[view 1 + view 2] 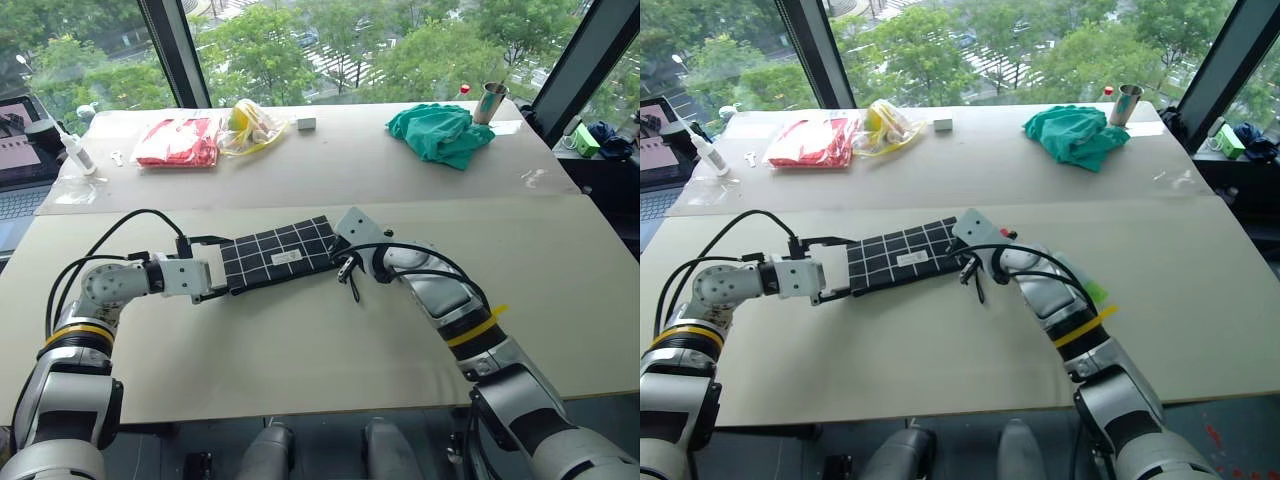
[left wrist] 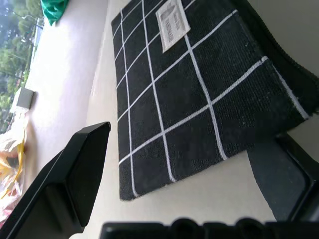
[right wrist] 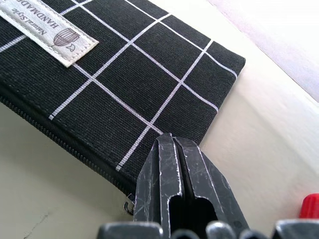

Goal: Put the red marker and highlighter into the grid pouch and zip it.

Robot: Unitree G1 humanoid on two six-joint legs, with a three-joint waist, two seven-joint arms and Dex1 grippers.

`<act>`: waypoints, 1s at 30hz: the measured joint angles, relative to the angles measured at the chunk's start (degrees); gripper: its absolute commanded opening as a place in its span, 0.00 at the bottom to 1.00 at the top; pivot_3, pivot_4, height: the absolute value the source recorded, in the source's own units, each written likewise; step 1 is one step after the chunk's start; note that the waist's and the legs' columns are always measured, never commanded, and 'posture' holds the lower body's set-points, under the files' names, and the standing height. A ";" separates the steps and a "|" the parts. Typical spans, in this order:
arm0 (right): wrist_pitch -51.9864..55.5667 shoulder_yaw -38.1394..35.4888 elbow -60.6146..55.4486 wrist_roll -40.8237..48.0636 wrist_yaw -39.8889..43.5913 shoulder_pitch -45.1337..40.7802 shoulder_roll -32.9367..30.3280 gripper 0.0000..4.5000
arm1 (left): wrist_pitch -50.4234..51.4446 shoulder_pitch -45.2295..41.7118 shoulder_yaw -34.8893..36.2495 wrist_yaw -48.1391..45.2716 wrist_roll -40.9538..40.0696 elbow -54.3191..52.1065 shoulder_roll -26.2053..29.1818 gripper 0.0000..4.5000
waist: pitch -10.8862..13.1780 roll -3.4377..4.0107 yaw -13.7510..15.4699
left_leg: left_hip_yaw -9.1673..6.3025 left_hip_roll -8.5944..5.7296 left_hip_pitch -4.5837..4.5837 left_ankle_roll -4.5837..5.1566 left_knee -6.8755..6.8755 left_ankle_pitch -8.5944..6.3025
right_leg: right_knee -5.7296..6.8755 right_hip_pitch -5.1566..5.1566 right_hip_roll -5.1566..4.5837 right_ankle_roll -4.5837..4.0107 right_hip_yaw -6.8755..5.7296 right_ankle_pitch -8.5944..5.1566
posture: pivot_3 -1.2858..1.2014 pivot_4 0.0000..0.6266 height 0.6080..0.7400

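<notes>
The grid pouch (image 1: 280,255) lies flat in the middle of the near table, black with white lines and a small white label (image 3: 50,32). Its zipper runs along the near edge (image 3: 65,142). My left gripper (image 1: 222,268) is open, with one finger (image 2: 79,169) on each side of the pouch's left end. My right gripper (image 1: 338,250) is shut, and its fingertips (image 3: 172,144) rest at the pouch's right corner beside the zipper's end. A black strap loop (image 1: 352,285) hangs just below that gripper. The red marker and the highlighter are partly hidden.
On the far table lie a red plastic packet (image 1: 178,142), a yellow bag (image 1: 248,125), a small white block (image 1: 306,123), a green cloth (image 1: 440,132) and a metal cup (image 1: 490,100). A white bottle (image 1: 75,150) and a laptop (image 1: 20,150) are at the far left.
</notes>
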 measured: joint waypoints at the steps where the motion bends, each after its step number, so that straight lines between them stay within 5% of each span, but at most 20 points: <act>1: 0.00 0.00 -0.16 -0.03 0.09 0.11 0.02 0.01 | -0.40 -0.03 0.00 -0.35 -0.42 0.00 -0.12 1.00 | 0.00 0.00 -0.09 | 0.00 0.00 0.00 -0.01 0.00 0.01 | 0.00 0.00 0.00 0.00 0.00 0.00 | 0.52 0.24 1.00; 3: 0.01 -0.09 -0.42 -0.14 0.38 0.32 0.02 0.01 | -0.95 -0.13 0.09 -1.70 -2.55 -0.01 -0.49 1.00 | 0.00 0.00 -0.22 | 0.00 0.02 0.02 -0.01 -0.01 0.01 | 0.03 -0.01 0.00 0.00 0.00 0.00 | 0.52 0.24 1.00; 6: 0.02 -0.10 -0.47 -0.49 0.88 0.33 0.02 0.00 | -1.34 -0.15 0.02 -4.62 -4.79 -0.02 -0.89 0.84 | -0.01 -0.01 -0.22 | 0.01 0.01 0.01 -0.01 -0.01 0.01 | 0.02 -0.01 0.00 0.00 0.01 0.00 | 0.52 0.24 1.00; 16: 0.02 -0.35 -0.53 -1.04 1.67 0.33 0.03 0.00 | -0.18 -0.14 0.18 -12.71 -10.02 0.52 -0.90 0.02 | -0.01 -0.01 -0.22 | 0.00 0.01 0.02 -0.01 0.00 0.01 | 0.01 0.00 0.00 0.00 -0.01 0.00 | 0.52 0.24 1.00; 22: 0.31 -2.09 -1.89 0.19 3.57 1.72 -0.44 0.00 | -0.10 -0.15 0.19 -14.14 -10.85 0.96 -1.13 0.00 | -0.01 -0.02 -0.23 | -0.01 0.01 0.01 -0.02 0.00 0.01 | 0.01 0.00 0.00 0.00 -0.01 0.00 | 0.52 0.24 1.00; 30: 10.24 -12.45 -5.61 8.57 3.46 3.94 1.82 0.56 | 1.67 0.27 0.13 -15.08 -11.03 0.85 -1.54 0.00 | -0.01 -0.01 -0.30 | -0.01 0.01 -0.01 -0.01 0.00 0.01 | 0.02 -0.02 0.01 0.00 0.00 0.00 | 0.52 0.24 1.00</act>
